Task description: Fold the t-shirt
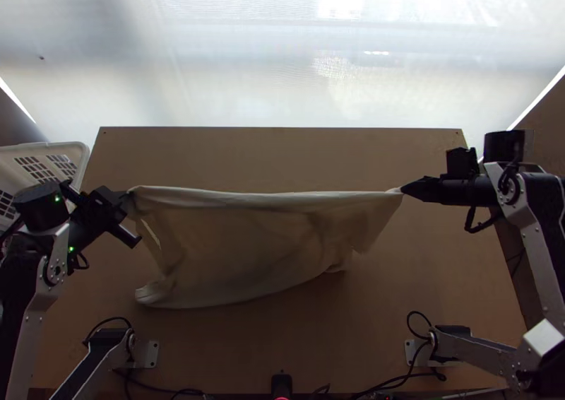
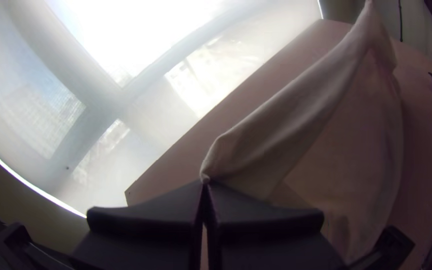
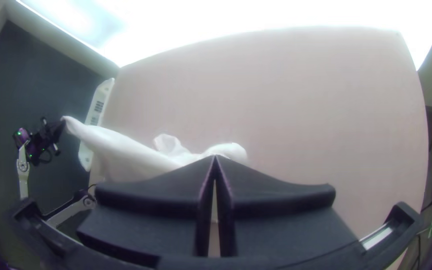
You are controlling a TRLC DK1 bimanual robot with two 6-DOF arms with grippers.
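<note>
T-shirt [image 1: 240, 248] is stretched across the middle of the top view, somewhat to the left, and its long axis goes from left to right, nearly parallel with the far edge of the table [image 1: 282, 153]. With my left gripper [image 2: 205, 183] I hold one upper corner, at the left middle of the top view; its two fingers are pressed together on the cloth. With my right gripper [image 1: 402, 190] I pinch the other end of this upper edge, at the right of the middle, also closed.

So the edge between my two grippers is almost a straight line, rather taut, and the rest of the cloth comes down from it toward the lower part of the frame. This lower part is not even: at the lower left it reaches more down the picture than at the right, where it is bunched. Whether its bottom already touches the table, I cannot tell.

I judge that folding is at its beginning. For the next move, I think both grippers should go together, at equal height, so the line between them does not turn. If one goes ahead, the fold may become crooked.
</note>
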